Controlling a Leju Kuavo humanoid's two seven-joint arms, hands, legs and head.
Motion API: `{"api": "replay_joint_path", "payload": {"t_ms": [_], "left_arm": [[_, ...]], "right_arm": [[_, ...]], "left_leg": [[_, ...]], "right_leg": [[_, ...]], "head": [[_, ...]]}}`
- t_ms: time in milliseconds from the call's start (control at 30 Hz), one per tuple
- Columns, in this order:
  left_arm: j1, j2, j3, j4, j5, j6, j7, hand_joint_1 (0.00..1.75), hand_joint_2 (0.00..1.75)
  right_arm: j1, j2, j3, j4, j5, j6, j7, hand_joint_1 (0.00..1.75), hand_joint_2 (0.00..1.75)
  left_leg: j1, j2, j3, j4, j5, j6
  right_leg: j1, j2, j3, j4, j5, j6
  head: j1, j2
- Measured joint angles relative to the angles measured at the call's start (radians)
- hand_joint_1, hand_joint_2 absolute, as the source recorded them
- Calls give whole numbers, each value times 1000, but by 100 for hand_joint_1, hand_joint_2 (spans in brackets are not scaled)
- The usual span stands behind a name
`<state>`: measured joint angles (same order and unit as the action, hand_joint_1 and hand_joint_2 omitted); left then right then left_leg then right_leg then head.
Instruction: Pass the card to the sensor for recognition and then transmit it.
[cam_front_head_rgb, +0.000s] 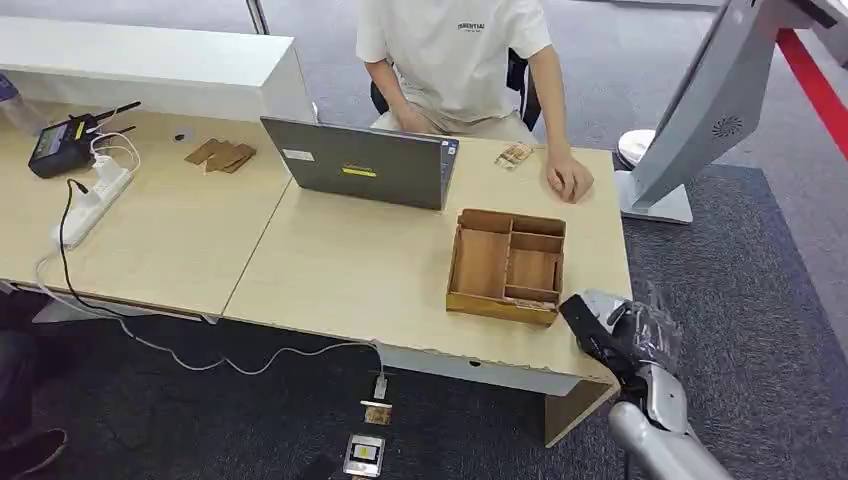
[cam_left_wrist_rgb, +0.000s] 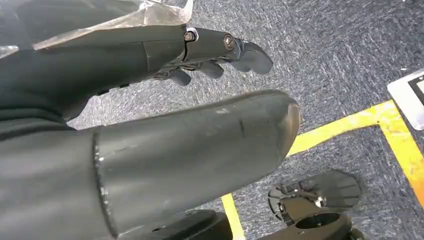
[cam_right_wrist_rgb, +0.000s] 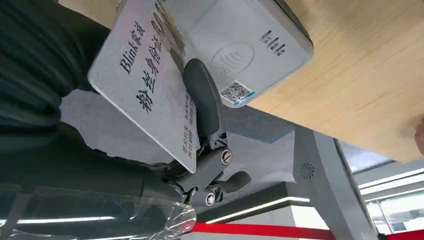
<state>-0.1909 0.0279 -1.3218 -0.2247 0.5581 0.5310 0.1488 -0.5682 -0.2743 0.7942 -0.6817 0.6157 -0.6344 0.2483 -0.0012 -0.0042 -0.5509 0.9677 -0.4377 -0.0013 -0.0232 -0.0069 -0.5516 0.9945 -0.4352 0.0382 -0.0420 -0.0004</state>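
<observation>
Right hand (cam_right_wrist_rgb: 150, 145) pinches the card (cam_right_wrist_rgb: 145, 85) just beside the sensor (cam_right_wrist_rgb: 235, 45) at the bench (cam_right_wrist_rgb: 370, 75) edge; left hand (cam_left_wrist_rgb: 150, 125) hangs released, fingers (cam_left_wrist_rgb: 240, 52) apart, over floor.

The card (cam_right_wrist_rgb: 145, 85) is showing "Blink" beside Chinese characters; the person's shirt (cam_front_head_rgb: 455, 45) is reading "ESSENTIALS", faintly.

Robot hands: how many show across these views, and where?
2. The right robot hand, by the table's near right corner, holds the card close to a white reader. The left robot hand hangs empty above the carpet.
</observation>
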Motion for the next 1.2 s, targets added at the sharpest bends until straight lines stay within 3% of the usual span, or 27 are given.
{"api": "replay_joint_path", "payload": {"t_ms": [300,533,833,1000,1200], "left_arm": [[0,0,0,0,-2,1,-21,0,0],[1,0,0,0,-3,2,-27,0,0],[4,0,0,0,-6,1,-22,0,0],[4,0,0,0,-7,-2,-17,0,0],[-7,0,-3,0,-28,-25,-14,0,0]], "right_arm": [[1,13,4,30,-6,25,-21,175,175],[2,5,0,17,-8,-36,-31,175,175],[39,-11,-179,-260,117,-63,-56,175,175],[38,-11,-254,-436,26,-66,-61,175,175],[11,8,-247,-522,-152,-48,-107,175,175]], "left_leg": [[0,0,1,0,0,0],[0,0,1,0,0,0],[0,0,0,0,0,0],[0,0,0,0,0,0],[0,0,0,0,0,0]], "right_leg": [[0,0,1,0,0,0],[0,0,1,0,0,0],[0,0,1,0,0,0],[0,0,1,0,0,0],[0,0,1,0,0,0]], "head": [[0,0],[0,0],[0,0],[0,0],[0,0]]}}
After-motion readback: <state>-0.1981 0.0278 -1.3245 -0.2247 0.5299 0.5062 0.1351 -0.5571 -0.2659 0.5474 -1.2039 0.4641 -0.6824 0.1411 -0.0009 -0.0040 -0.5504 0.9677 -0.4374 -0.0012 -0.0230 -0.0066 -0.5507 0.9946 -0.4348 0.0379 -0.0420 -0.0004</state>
